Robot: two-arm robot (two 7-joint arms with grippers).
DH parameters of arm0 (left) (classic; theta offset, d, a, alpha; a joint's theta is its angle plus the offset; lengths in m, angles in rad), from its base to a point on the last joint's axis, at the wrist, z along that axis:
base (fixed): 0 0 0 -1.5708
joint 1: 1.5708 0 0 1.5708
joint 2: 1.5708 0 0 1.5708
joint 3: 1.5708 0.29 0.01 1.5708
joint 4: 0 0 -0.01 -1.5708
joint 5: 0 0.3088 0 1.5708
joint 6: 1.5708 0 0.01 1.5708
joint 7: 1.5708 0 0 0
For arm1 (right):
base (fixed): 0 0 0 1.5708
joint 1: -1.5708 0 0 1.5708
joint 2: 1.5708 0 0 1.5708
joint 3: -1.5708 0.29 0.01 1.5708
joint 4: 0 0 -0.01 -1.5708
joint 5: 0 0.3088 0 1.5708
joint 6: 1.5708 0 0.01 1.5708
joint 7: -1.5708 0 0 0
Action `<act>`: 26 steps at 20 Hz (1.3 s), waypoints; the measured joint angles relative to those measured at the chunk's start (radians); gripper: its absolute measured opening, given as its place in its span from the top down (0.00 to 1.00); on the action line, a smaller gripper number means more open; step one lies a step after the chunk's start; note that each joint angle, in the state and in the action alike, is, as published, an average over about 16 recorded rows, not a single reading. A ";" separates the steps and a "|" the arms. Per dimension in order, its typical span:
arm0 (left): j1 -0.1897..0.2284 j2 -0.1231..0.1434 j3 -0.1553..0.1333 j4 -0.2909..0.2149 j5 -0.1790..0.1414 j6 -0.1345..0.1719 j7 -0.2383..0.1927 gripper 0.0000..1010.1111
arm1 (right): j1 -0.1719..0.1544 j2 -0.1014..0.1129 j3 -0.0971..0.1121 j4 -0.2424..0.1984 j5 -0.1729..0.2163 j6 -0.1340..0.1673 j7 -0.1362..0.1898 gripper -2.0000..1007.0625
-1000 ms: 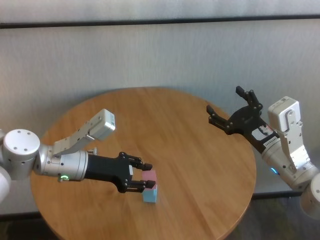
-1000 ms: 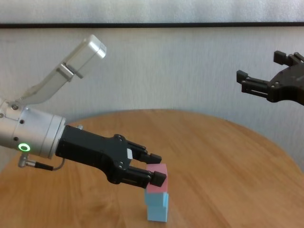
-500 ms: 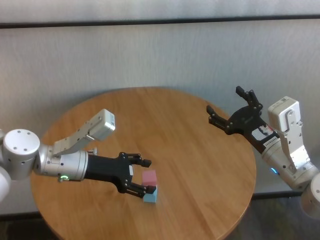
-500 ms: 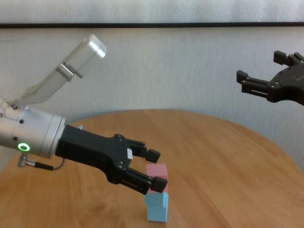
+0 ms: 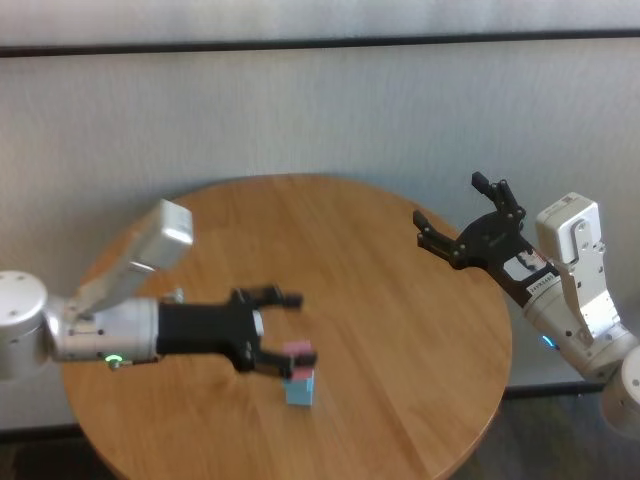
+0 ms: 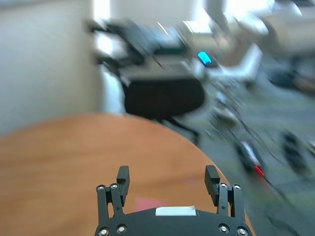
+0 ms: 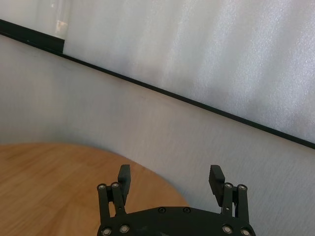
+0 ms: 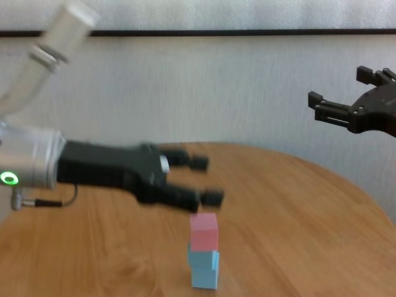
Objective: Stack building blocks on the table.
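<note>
A pink block (image 8: 204,231) sits on top of a light blue block (image 8: 204,269) near the front of the round wooden table (image 8: 297,210). I cannot tell whether the blue part is one block or two. The stack also shows in the head view (image 5: 298,388). My left gripper (image 8: 207,179) is open and empty, just above and behind the pink block, not touching it. It also shows in the head view (image 5: 298,328) and the left wrist view (image 6: 167,179), where a bit of pink (image 6: 147,204) lies below it. My right gripper (image 5: 455,208) is open and raised over the table's right edge.
A white wall with a dark rail runs behind the table (image 5: 400,330). In the left wrist view a dark office chair (image 6: 162,98) stands on the floor beyond the table's edge.
My left gripper has let go of the pink block and lifted off it. The pink block stays on the blue. The right arm has not moved.
</note>
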 joint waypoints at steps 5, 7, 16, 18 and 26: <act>0.095 0.031 -0.090 -0.113 -0.057 -0.057 0.121 0.01 | 0.000 0.000 0.000 0.000 0.000 0.000 0.000 0.00; 0.136 0.041 -0.127 -0.155 -0.069 -0.083 0.179 0.01 | 0.000 0.000 0.000 0.000 0.000 0.000 0.000 0.00; 0.277 0.055 -0.242 -0.248 -0.055 -0.163 0.376 0.01 | 0.000 0.000 0.000 0.000 0.000 0.000 0.000 0.00; 0.297 0.053 -0.253 -0.251 -0.051 -0.162 0.400 0.01 | 0.000 0.000 0.000 0.000 0.000 0.000 0.000 0.00; 0.349 0.033 -0.290 -0.242 -0.044 -0.150 0.471 0.01 | 0.000 0.000 0.000 0.000 0.000 0.000 0.000 0.00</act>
